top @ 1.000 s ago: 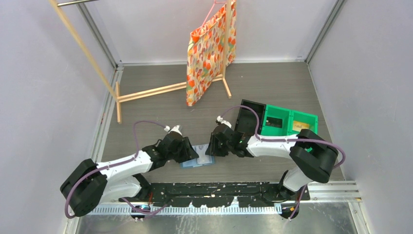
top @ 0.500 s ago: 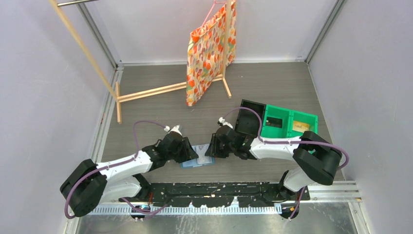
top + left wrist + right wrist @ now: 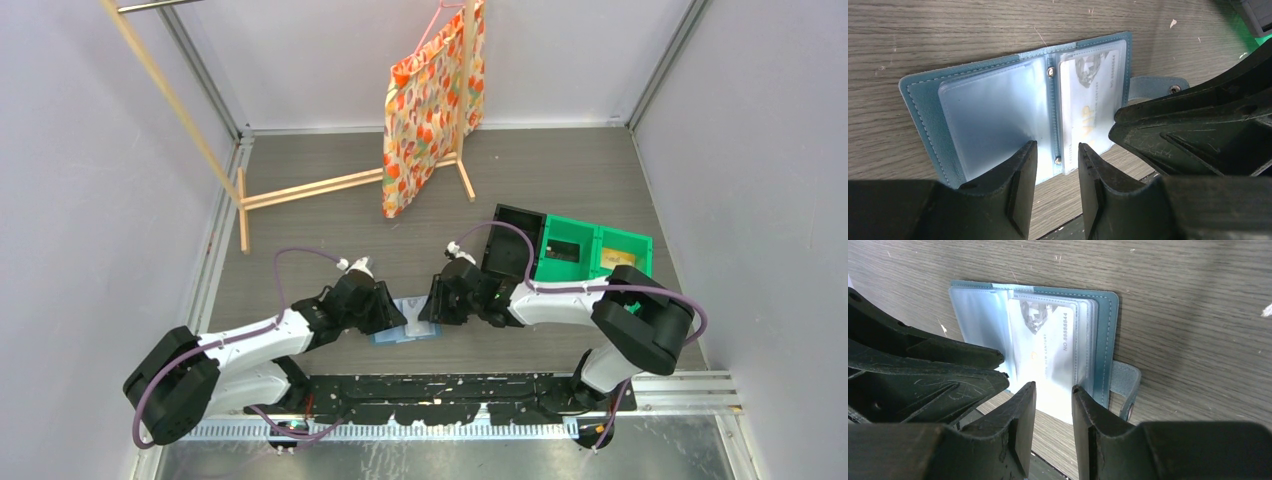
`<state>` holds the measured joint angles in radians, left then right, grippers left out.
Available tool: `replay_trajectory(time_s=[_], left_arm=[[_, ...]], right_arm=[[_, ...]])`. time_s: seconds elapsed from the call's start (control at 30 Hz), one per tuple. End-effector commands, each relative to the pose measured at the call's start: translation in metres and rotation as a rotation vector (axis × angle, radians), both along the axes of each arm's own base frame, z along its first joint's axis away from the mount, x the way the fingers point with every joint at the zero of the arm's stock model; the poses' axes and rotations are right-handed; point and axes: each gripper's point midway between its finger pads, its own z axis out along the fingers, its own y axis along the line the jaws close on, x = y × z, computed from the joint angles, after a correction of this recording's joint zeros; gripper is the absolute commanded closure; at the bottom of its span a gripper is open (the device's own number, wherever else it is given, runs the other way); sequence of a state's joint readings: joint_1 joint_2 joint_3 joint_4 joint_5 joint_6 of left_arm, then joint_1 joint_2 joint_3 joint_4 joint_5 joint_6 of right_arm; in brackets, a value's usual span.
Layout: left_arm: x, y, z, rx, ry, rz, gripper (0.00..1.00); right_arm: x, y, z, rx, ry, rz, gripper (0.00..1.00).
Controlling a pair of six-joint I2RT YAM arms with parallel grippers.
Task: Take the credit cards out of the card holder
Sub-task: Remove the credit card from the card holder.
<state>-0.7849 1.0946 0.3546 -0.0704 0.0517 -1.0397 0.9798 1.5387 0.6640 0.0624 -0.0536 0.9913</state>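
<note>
Left hand (image 3: pixel 1057 150) and right hand (image 3: pixel 1054 387) nearly meet — jaws parted.

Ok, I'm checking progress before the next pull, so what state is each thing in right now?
card holder, open flat on the table
snap tab, undone
credit card, inside its sleeve
neighbouring sleeve, no card visible
left gripper, open, over the holder's near edge
right gripper, open, over the card
bag, hanging from the wooden rack

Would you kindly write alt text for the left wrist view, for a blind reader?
A teal card holder lies open on a wooden table, one pale card in its right-hand sleeve. The left pincer, jaws apart, and the right pincer reach over it.
</note>
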Motion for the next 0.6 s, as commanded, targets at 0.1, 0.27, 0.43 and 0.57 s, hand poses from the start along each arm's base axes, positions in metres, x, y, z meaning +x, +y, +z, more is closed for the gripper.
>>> replay_trajectory(time_s=[0.1, 0.27, 0.43, 0.57], left_arm=[[-0.001, 0.012, -0.011, 0.059, 0.004, 0.013, 0.63], [0.0, 0.01, -0.011, 0.058, 0.007, 0.011, 0.63], [0.0, 0.008, -0.014, 0.055, 0.011, 0.006, 0.63], [-0.001, 0.007, -0.015, 0.053, 0.015, 0.003, 0.63]], right_arm=[[0.005, -0.003, -0.006, -0.007, -0.019, -0.035, 0.6], [0.002, 0.003, -0.007, 0.035, -0.002, -0.026, 0.59], [-0.005, 0.02, 0.004, 0.158, 0.032, 0.001, 0.6], [-0.006, 0.031, 0.015, 0.23, 0.033, 0.016, 0.61]])
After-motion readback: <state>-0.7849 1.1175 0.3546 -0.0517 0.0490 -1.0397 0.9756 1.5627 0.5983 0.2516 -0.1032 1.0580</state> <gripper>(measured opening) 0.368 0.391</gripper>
